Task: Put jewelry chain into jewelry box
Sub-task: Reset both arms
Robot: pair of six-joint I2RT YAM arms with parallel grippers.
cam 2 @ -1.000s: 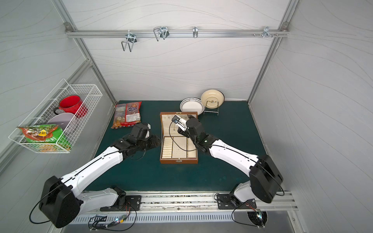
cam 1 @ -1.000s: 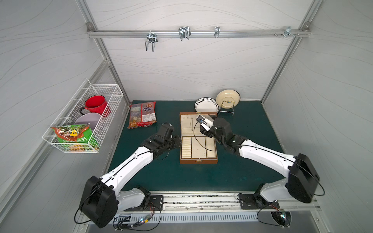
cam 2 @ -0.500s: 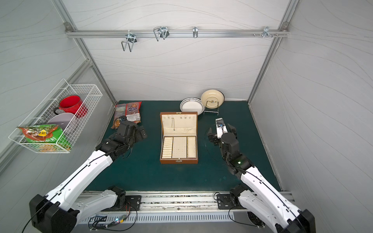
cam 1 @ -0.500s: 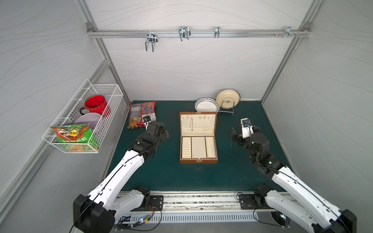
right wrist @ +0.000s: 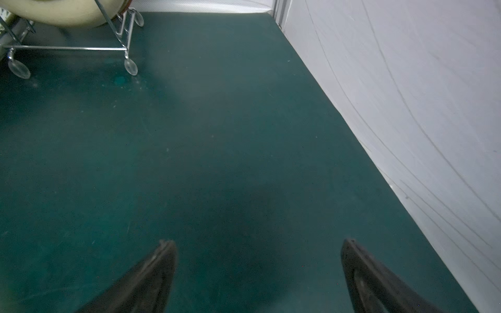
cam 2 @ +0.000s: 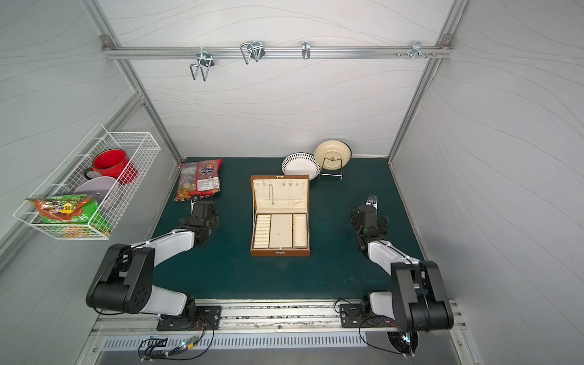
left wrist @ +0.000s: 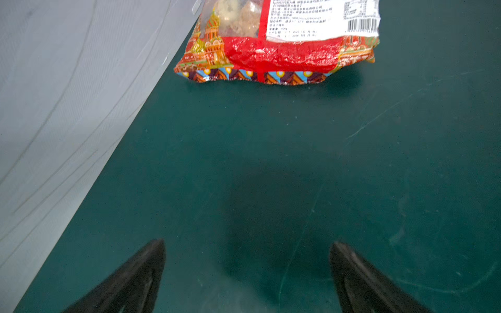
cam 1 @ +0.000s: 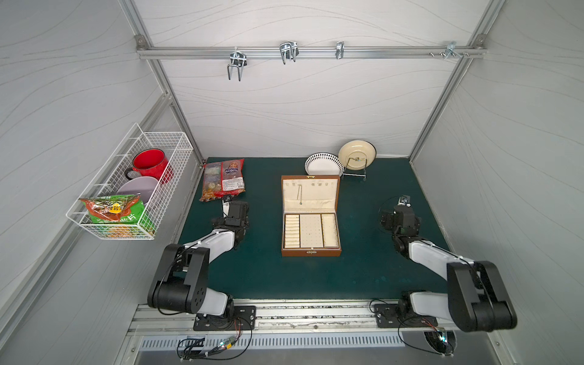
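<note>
Top views: we note a dark green mat [cam 1: 262, 275] covering the floor of a cell closed in by white panel walls, with an aluminium rail [cam 1: 379, 53] carrying metal hooks across the back wall. The jewelry box [cam 1: 311, 252] sits mid-mat, lid open. The jewelry chain [cam 1: 299, 194] lies against the lid's cream lining, running down from the hook row on the side nearer the left arm; we see it in both top views [cam 2: 270, 193].

The mat shows faint scratches and scuffs in both wrist views. The left gripper [left wrist: 248, 241] hangs over bare mat near a red snack packet [left wrist: 273, 57], jaws wide apart and empty. The right gripper [right wrist: 256, 240] is likewise spread and empty, near the side wall. A wire basket [cam 1: 126, 235] hangs on the left wall.
</note>
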